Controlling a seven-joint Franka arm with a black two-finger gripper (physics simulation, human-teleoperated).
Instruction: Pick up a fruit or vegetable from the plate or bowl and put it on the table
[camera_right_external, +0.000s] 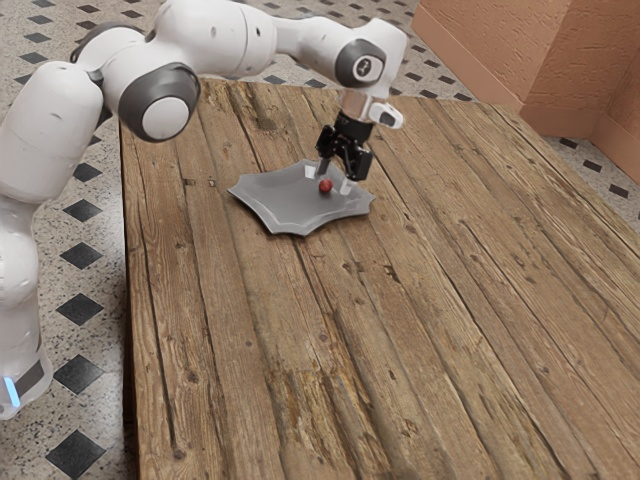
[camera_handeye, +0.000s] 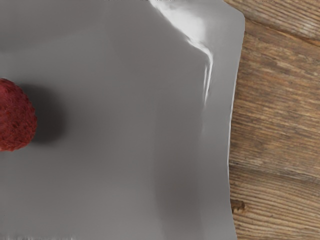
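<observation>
Black fingers (camera_right_external: 323, 166) stand apart at upper centre, exterior view. Rough-skinned, rounded red fruit (camera_right_external: 325, 186) lies near their tips, on the glossy grey plate with pointed corners (camera_right_external: 290, 210). Brown wooden plank desk (camera_right_external: 400, 340) extends to the lower right.

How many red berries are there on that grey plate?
1. The red berry sits on the grey plate, close to the tips of the tool. No other is there, though the tool blocks a little of the plate.
</observation>
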